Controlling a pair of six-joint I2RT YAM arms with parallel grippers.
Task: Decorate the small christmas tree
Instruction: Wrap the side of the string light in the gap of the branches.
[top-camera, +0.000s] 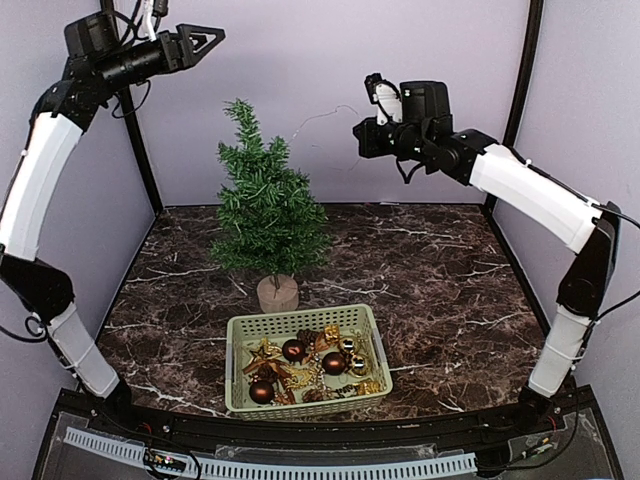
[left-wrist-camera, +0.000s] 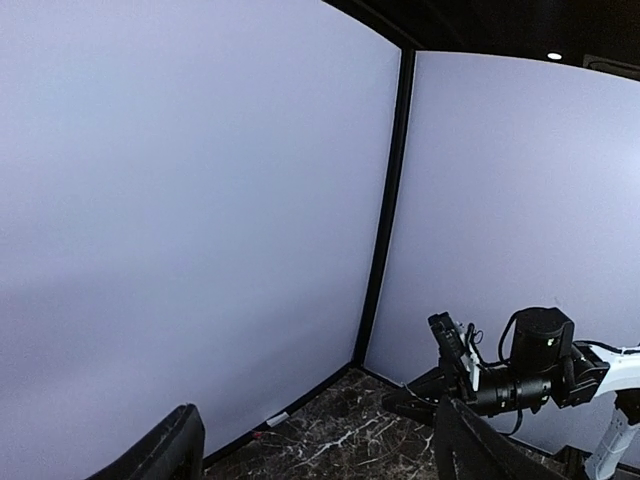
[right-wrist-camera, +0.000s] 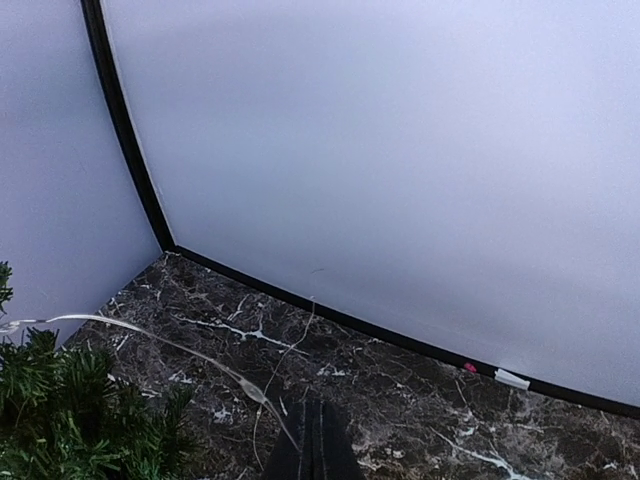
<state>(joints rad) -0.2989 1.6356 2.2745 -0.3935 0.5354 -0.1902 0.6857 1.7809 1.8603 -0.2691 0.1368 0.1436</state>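
Note:
The small christmas tree (top-camera: 268, 210) stands on its wooden stump at mid-table, behind the basket; its branches show at the lower left of the right wrist view (right-wrist-camera: 70, 420). A thin clear wire (top-camera: 325, 115) with a tiny bulb (right-wrist-camera: 250, 390) runs from the tree's upper branches to my right gripper (top-camera: 362, 135), which hangs to the right of the treetop and is shut on the wire's end (right-wrist-camera: 318, 445). My left gripper (top-camera: 205, 42) is raised high at the upper left, above and left of the tree. It is open and empty, with both fingers at the bottom edge of its wrist view (left-wrist-camera: 320, 460).
A pale green basket (top-camera: 300, 322) sits in front of the tree. It holds brown baubles (top-camera: 334, 362) and gold ornaments (top-camera: 300, 378). Grey walls with black posts (top-camera: 140, 150) enclose the dark marble table (top-camera: 440, 280). The right arm (left-wrist-camera: 520, 380) shows in the left wrist view.

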